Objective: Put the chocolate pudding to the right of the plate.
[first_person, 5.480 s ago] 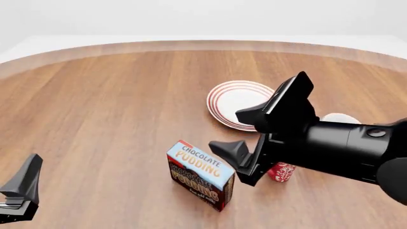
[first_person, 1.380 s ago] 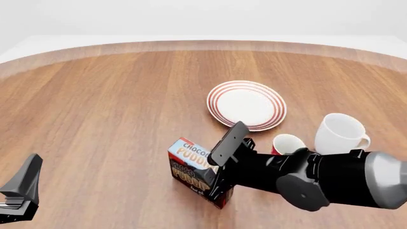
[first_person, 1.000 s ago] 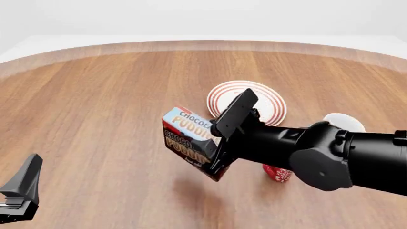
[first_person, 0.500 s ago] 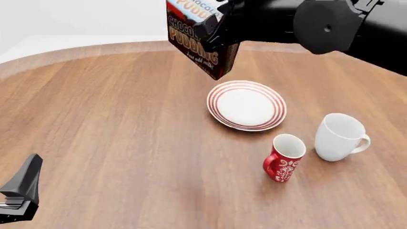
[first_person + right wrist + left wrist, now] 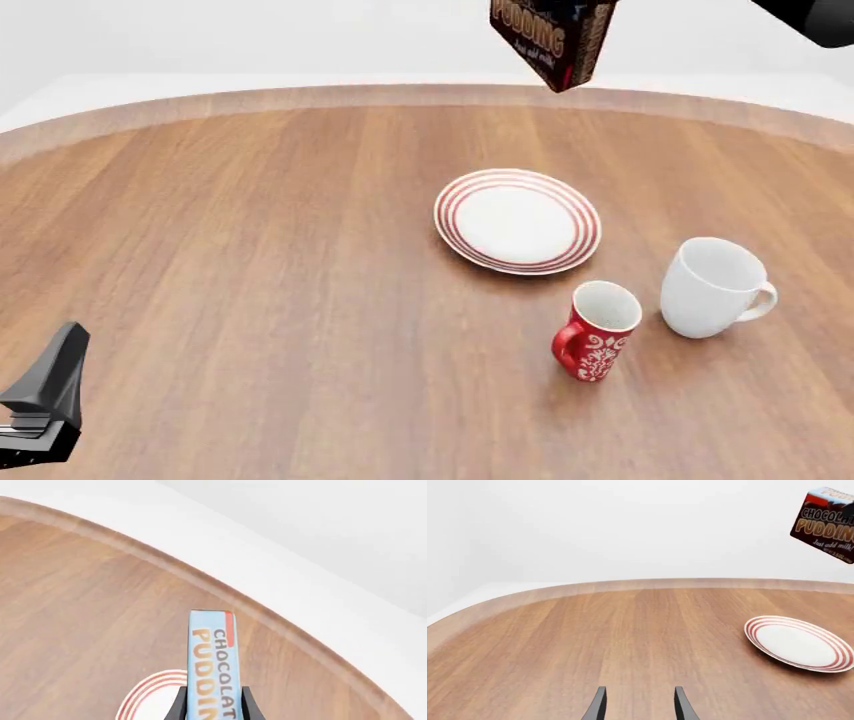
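The chocolate pudding carton [image 5: 554, 40] hangs high above the table, behind and above the plate, cut off by the top edge of the front view. The right wrist view shows its light-blue top [image 5: 212, 670] clamped between my right gripper's [image 5: 213, 707] fingers. The left wrist view shows its brown front [image 5: 826, 525] in the air. The white plate with red rings [image 5: 517, 221] lies flat right of the table's middle. My left gripper [image 5: 639, 707] is open and empty, low at the near left [image 5: 40, 410].
A red patterned mug [image 5: 597, 330] stands just in front of the plate's right part. A white mug [image 5: 711, 287] stands to the right of the red mug. A piece of the right arm [image 5: 817, 10] shows at the top right corner.
My right gripper has carried the carton from the table up and to the right, so that it is now partly out of the front view's top. The left arm has not moved.
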You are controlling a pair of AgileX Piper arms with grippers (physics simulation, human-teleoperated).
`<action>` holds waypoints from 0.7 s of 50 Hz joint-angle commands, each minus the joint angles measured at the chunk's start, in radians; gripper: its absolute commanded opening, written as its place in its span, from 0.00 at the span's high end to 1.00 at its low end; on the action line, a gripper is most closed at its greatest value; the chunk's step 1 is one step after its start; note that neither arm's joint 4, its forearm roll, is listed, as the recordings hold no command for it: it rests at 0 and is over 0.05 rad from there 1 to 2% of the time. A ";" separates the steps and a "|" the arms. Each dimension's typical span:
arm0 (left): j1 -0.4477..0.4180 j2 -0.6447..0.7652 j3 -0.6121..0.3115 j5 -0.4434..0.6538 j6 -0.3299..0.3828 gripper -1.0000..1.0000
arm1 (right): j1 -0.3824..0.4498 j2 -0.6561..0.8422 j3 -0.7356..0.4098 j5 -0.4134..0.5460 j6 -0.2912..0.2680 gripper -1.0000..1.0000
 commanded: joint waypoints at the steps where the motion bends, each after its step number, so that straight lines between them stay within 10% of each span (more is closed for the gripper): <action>1: 0.000 0.000 0.000 0.000 0.000 0.00 | -0.160 0.046 0.024 -0.027 0.006 1.00; 35: 0.000 0.000 0.000 0.000 0.000 0.00 | -0.340 0.050 0.477 -0.353 -0.040 1.00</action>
